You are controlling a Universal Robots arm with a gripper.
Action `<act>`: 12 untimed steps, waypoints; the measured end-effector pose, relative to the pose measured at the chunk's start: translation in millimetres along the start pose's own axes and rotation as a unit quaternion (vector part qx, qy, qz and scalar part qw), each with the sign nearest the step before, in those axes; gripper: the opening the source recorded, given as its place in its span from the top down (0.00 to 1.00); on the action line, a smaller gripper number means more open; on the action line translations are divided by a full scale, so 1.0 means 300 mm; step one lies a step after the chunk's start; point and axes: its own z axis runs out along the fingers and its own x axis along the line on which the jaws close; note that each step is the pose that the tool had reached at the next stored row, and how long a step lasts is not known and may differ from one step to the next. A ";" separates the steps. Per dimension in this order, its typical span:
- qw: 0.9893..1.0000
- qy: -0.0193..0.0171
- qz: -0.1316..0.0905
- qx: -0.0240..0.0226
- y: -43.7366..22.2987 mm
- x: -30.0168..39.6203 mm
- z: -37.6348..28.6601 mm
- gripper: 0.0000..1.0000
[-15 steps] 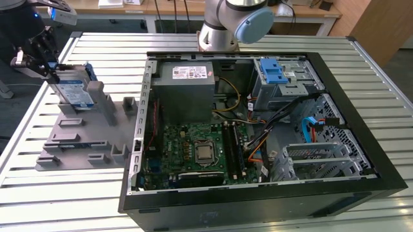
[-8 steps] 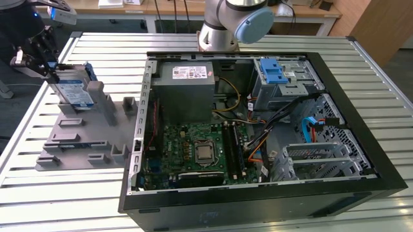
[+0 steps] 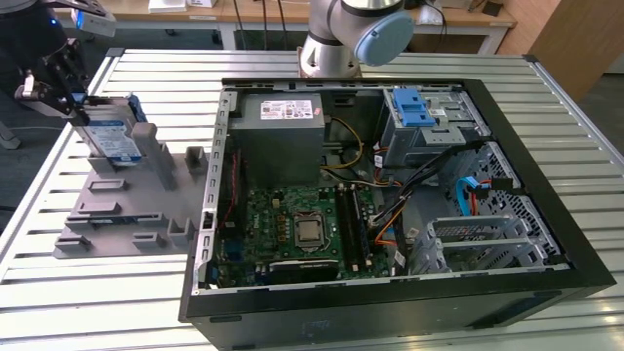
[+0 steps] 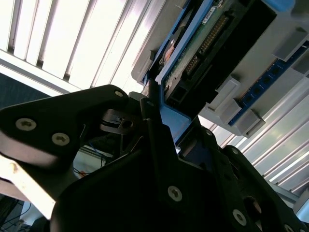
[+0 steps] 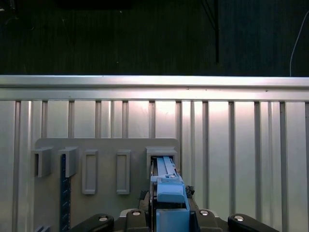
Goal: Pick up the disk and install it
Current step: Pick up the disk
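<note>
The disk (image 3: 110,133), silver-grey with a blue-and-white label and a blue rail frame, stands on edge in a slot of the grey fixture plate (image 3: 117,208) at the exterior view's left. My gripper (image 3: 70,101) is at the disk's upper outer edge, shut on it. In the first wrist view the disk's blue rail (image 5: 169,191) shows edge-on between the black fingers, with the gripper (image 5: 169,205) closed around it. The second wrist view shows the disk's circuit-board side (image 4: 205,41) and blue frame just beyond the gripper (image 4: 161,113).
An open computer case (image 3: 546,168) lies on the slatted metal table to the right of the fixture. Inside it are a drive cage with a blue latch (image 3: 414,110), a grey power supply box (image 3: 283,124), a motherboard (image 3: 297,227) and loose cables. The arm's base (image 3: 337,36) stands behind the case.
</note>
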 end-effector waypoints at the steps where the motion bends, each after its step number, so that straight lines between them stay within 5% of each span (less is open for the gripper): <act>1: 1.000 0.000 0.000 0.000 0.000 0.000 -0.001 0.64; 12: 1.000 0.000 0.000 0.000 0.000 0.000 -0.010 0.64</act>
